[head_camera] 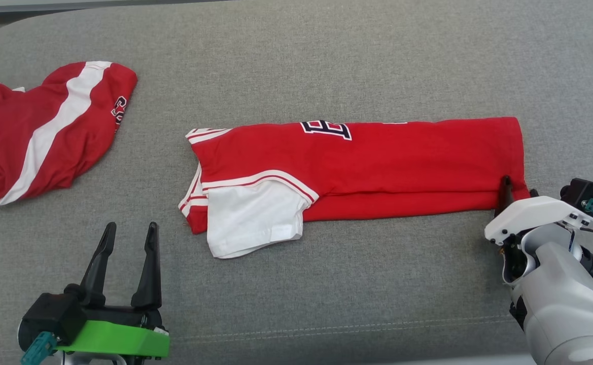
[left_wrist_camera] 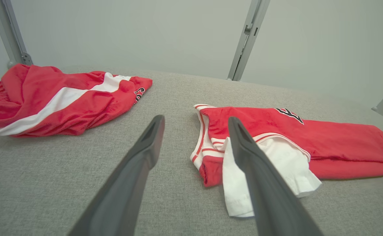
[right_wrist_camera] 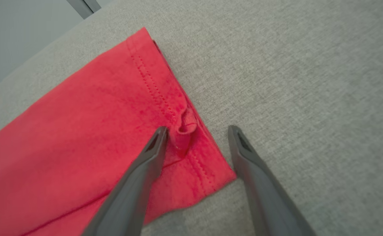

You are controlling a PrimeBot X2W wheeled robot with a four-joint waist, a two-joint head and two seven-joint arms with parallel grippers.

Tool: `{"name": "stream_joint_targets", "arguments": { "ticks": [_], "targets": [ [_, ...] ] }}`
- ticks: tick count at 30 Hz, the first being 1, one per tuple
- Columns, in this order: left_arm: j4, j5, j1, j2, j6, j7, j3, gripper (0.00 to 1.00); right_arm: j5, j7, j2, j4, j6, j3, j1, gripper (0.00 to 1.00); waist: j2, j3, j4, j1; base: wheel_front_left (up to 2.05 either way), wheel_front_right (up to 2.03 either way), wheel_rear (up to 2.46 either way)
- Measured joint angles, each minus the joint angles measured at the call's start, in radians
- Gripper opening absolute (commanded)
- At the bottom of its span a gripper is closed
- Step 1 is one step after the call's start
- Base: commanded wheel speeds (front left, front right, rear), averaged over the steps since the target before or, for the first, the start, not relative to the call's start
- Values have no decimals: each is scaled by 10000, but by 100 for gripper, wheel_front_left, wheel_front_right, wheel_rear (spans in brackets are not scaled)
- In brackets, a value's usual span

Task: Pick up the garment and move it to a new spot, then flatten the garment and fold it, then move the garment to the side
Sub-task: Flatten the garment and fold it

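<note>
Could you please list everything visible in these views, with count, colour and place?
folded jersey: one, red with white trim and one white sleeve, middle of the surface, lying lengthwise left to right
crumpled garment: one, red with a white stripe, far left, apart from the jersey
padded surface: one, grey fabric, under both garments
metal posts: two, grey, beyond the surface's far edge
left pincer: one, dark fingers on a green mount, open, near left, clear of both garments
right pincer: one, dark fingers, open, astride the jersey's near right corner
</note>
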Motion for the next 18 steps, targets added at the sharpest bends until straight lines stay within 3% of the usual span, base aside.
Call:
{"name": "stream_joint_targets", "arguments": {
  "ticks": [1, 7, 11, 18],
  "targets": [
    [-8, -19, 0, 27, 0, 0, 10, 100, -48, -6, -2, 113, 0, -12, -89, 0, 0, 40, 13, 0, 0, 0, 0],
    [-13, -25, 2, 36, -2, 0, -12, 100, -96, -8, 136, 230, 2, -38, -262, 0, 0, -51, -87, 0, 0, 0, 0],
    [-6, -13, 21, -8, -2, 0, 19, 100, -161, 17, 109, -389, 4, -90, -28, 0, 0, -245, -206, 0, 0, 0, 0],
    [-21, 84, 81, -56, -2, 0, -10, 100, -267, 19, -665, -1404, 4, -2, 105, 0, 0, -584, -395, 0, 0, 0, 0]
  ]
}}
